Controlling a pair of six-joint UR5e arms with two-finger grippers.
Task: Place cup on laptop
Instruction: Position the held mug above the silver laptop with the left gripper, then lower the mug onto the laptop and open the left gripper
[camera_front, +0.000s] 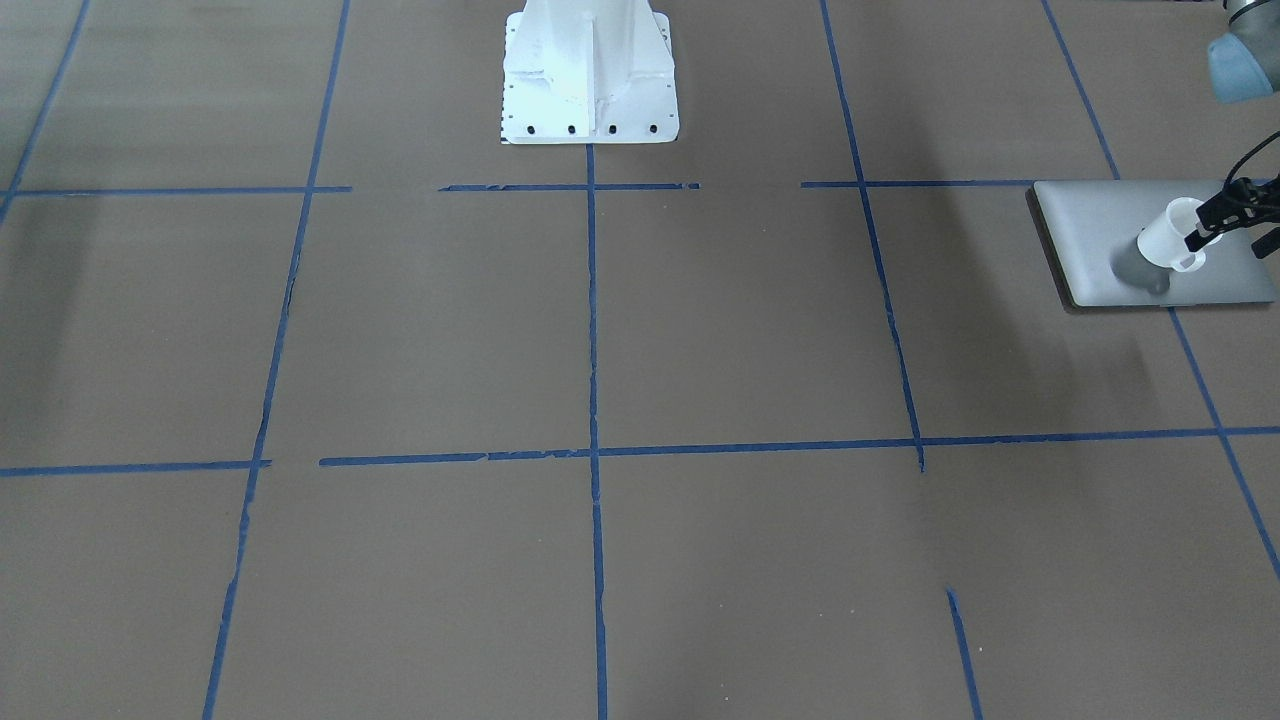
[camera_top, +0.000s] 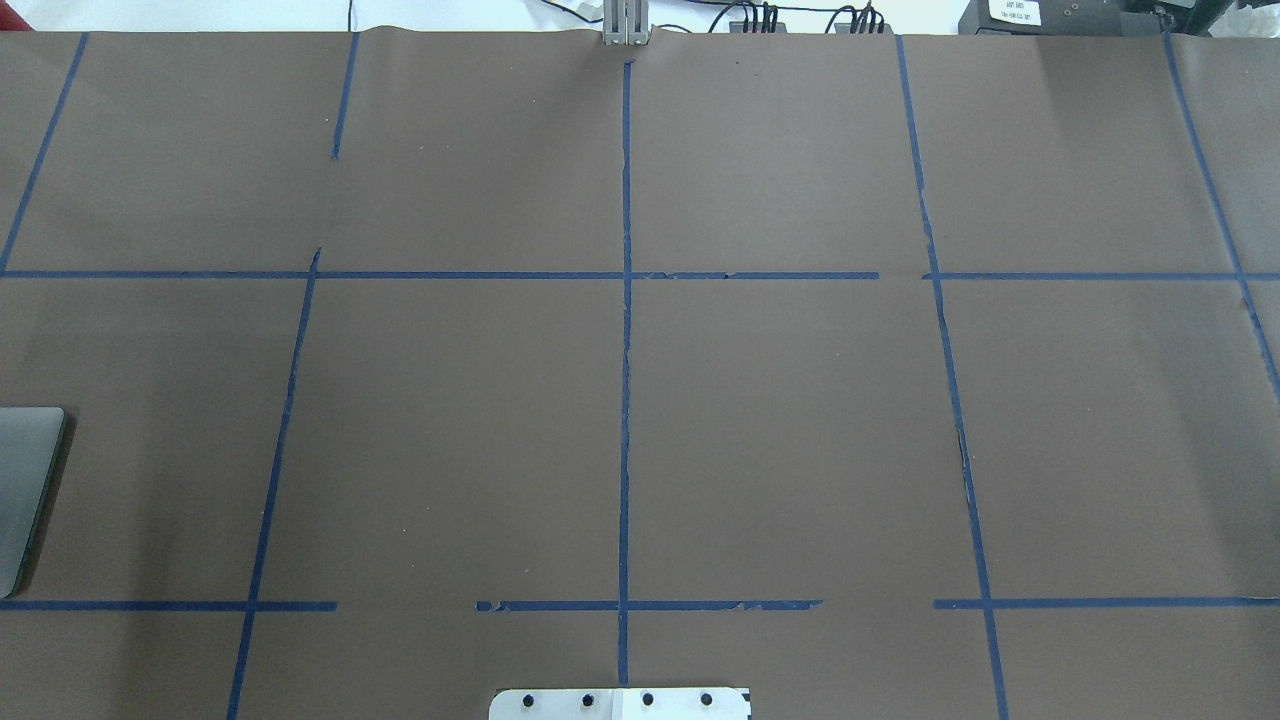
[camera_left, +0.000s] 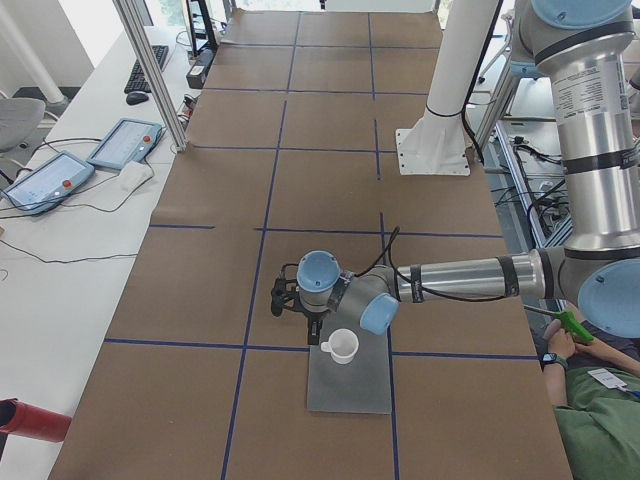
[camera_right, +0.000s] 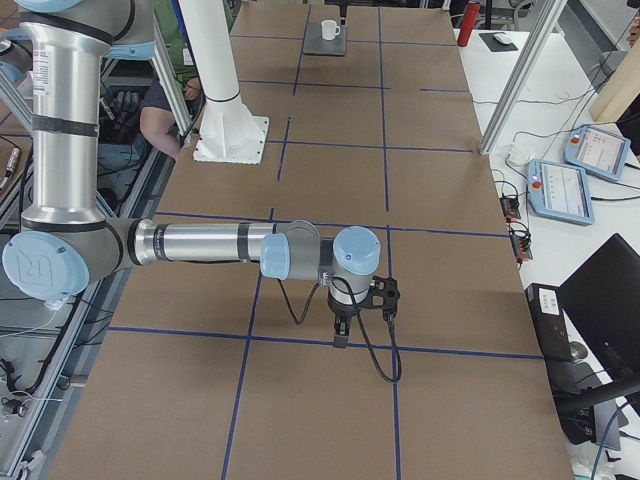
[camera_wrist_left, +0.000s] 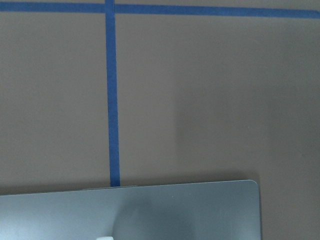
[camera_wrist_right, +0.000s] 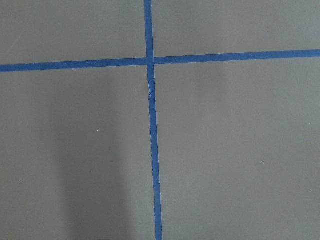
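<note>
The white cup (camera_front: 1168, 238) stands upright on the silver-grey laptop (camera_front: 1100, 215) at the table's end on my left, its handle facing away from my base. My left gripper (camera_front: 1215, 240) hangs at the cup's handle side, open and clear of the rim. The frame edge cuts off the rest, but it is not gripping the cup. The exterior left view shows the cup (camera_left: 343, 346), laptop (camera_left: 350, 390) and gripper (camera_left: 313, 332). The left wrist view shows only a laptop corner (camera_wrist_left: 175, 210). My right gripper (camera_right: 340, 335) hovers over bare table far from both; I cannot tell whether it is open or closed.
The white robot base (camera_front: 588, 75) stands at the table's middle rear edge. Blue tape lines grid the brown table. Teach pendants (camera_right: 565, 185) lie on the side bench. A person (camera_left: 590, 410) sits by the robot's left side. The laptop's edge (camera_top: 25, 480) shows at the overhead view's left border.
</note>
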